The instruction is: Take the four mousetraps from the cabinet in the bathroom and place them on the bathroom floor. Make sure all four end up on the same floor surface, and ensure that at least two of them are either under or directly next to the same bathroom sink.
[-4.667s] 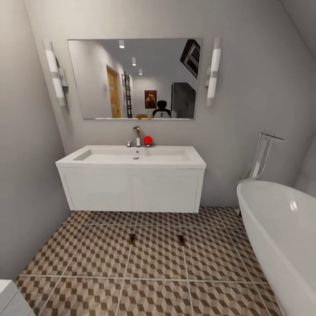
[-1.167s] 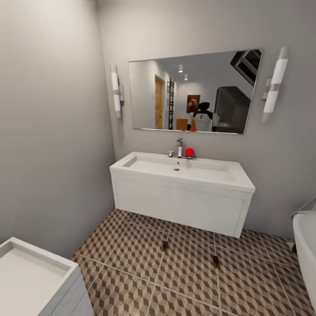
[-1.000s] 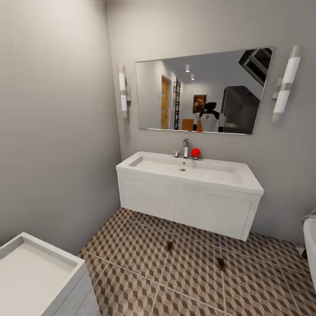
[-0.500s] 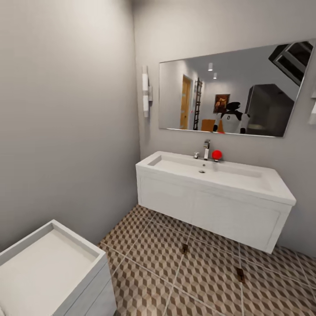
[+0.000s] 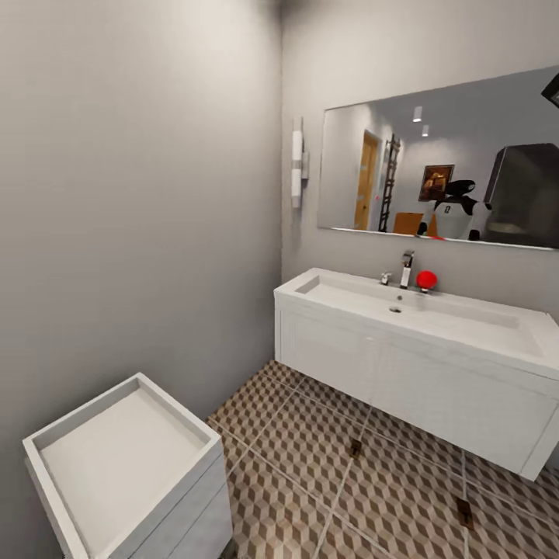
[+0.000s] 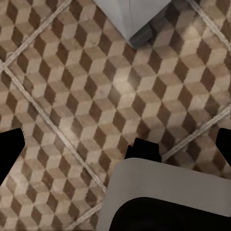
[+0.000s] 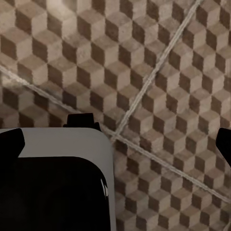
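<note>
Two mousetraps point(image 5: 355, 447) point(image 5: 464, 512) lie as small dark-and-tan boards on the bathroom floor point(image 5: 295, 435), just in front of the sink point(image 5: 419, 314), a wide white basin on a wall-hung vanity with a chrome tap point(image 5: 406, 269). The cabinet is out of view. In the left wrist view my left gripper point(image 6: 115, 149) stands open over the cube-patterned tiles, its dark fingertips point(image 6: 9, 154) far apart and nothing between them. My right gripper point(image 7: 115, 144) is likewise open above bare tiles point(image 7: 159, 72).
A white box-like unit point(image 5: 124, 458) with a recessed top stands at the near left against the grey wall. A mirror point(image 5: 442, 182) and a wall light point(image 5: 297, 163) hang above the sink. A red ball point(image 5: 425, 279) sits by the tap.
The camera has swung left: the sink and mirror slid right in the picture, the bathtub left view, and the white unit at near left grew larger. The two mousetraps stay put.
</note>
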Controlling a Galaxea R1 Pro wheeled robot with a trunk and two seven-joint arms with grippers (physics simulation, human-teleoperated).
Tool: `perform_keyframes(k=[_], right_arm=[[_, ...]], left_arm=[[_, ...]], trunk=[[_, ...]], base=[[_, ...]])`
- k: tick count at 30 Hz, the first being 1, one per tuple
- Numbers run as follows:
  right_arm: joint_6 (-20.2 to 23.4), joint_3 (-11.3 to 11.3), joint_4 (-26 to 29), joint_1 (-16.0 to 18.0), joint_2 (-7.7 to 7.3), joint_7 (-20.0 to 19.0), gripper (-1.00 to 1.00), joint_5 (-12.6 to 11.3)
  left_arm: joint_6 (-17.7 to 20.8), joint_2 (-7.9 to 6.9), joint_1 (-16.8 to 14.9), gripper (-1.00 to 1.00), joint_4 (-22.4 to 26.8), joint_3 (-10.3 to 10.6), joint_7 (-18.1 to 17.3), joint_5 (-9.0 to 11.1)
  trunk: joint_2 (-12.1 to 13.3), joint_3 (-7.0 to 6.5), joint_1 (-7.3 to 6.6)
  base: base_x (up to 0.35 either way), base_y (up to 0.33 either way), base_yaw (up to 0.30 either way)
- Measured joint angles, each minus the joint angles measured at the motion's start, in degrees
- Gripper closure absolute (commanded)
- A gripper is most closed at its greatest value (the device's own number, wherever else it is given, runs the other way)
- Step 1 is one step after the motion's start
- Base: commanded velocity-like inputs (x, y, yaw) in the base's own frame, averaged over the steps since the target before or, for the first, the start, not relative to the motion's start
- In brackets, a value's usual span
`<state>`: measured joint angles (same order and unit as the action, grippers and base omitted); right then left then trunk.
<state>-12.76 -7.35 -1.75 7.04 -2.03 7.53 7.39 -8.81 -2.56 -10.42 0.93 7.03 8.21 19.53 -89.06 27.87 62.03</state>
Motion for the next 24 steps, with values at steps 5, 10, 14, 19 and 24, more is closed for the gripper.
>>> perform_keyframes(k=[5, 10, 14, 19, 24], right_arm=[[0.0, 0.0, 0.0, 0.0, 0.02, 0.0, -1.00, 0.0], [0.0, 0.0, 0.0, 0.0, 0.02, 0.0, -1.00, 0.0], [0.0, 0.0, 0.0, 0.0, 0.06, 0.0, -1.00, 0.1], [0.0, 0.0, 0.0, 0.0, 0.08, 0.0, -1.00, 0.1], [0.0, 0.0, 0.0, 0.0, 0.09, 0.0, -1.00, 0.1]], left_arm=[[0.0, 0.00, 0.0, -1.00, 0.0, -0.1, 0.0, 0.0], [0.0, 0.00, 0.0, -1.00, 0.0, 0.0, 0.0, 0.0], [0.0, 0.00, 0.0, -1.00, 0.0, 0.0, 0.0, 0.0], [0.0, 0.00, 0.0, -1.00, 0.0, 0.1, 0.0, -0.1], [0.0, 0.00, 0.0, -1.00, 0.0, 0.1, 0.0, -0.1]], trunk=[[0.0, 0.00, 0.00], [0.0, 0.00, 0.00], [0.0, 0.00, 0.00], [0.0, 0.00, 0.00], [0.0, 0.00, 0.00]], base=[[0.000, 0.000, 0.289], [0.000, 0.000, 0.289], [0.000, 0.000, 0.289], [0.000, 0.000, 0.289], [0.000, 0.000, 0.290]])
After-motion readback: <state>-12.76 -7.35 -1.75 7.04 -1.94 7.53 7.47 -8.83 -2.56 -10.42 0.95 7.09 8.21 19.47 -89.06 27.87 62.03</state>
